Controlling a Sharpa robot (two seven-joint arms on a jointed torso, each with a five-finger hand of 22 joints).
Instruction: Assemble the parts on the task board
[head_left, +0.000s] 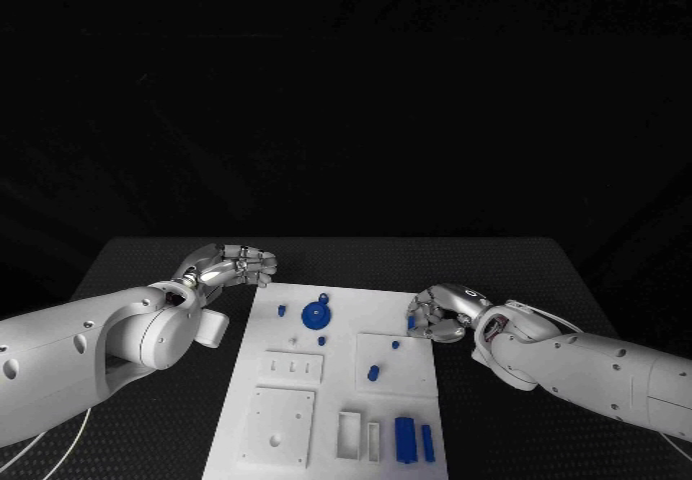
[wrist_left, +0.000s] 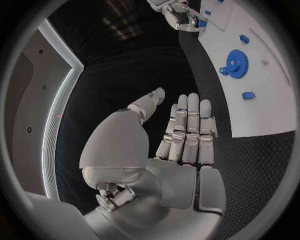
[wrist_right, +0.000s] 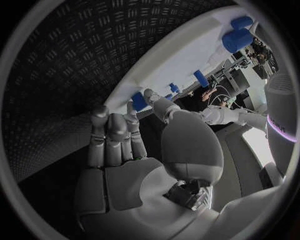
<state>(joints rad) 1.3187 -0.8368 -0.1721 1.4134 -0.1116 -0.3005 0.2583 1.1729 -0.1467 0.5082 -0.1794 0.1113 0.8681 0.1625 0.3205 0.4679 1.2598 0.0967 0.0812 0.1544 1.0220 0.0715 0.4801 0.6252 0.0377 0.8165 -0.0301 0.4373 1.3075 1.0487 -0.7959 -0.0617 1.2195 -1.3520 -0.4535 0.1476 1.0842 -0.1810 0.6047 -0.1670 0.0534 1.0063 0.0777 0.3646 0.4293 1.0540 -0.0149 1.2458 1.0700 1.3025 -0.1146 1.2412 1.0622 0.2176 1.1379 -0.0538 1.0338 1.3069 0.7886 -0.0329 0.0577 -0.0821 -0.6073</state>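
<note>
text: none legible | labels: none | numbers: none

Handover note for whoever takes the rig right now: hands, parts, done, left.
Left robot hand: holds nothing, hovering over the black table beside the task board's far left corner.
Right robot hand: at the board's right edge, pinching a small blue part.
On the board: blue gear near the far end, several small blue pegs scattered mid-board, two blue cylinders lying at the near right corner.
Done: one part picked at the right edge; I cannot tell which parts are already seated.
Left: place the held part, then the loose cylinders and pegs.
</note>
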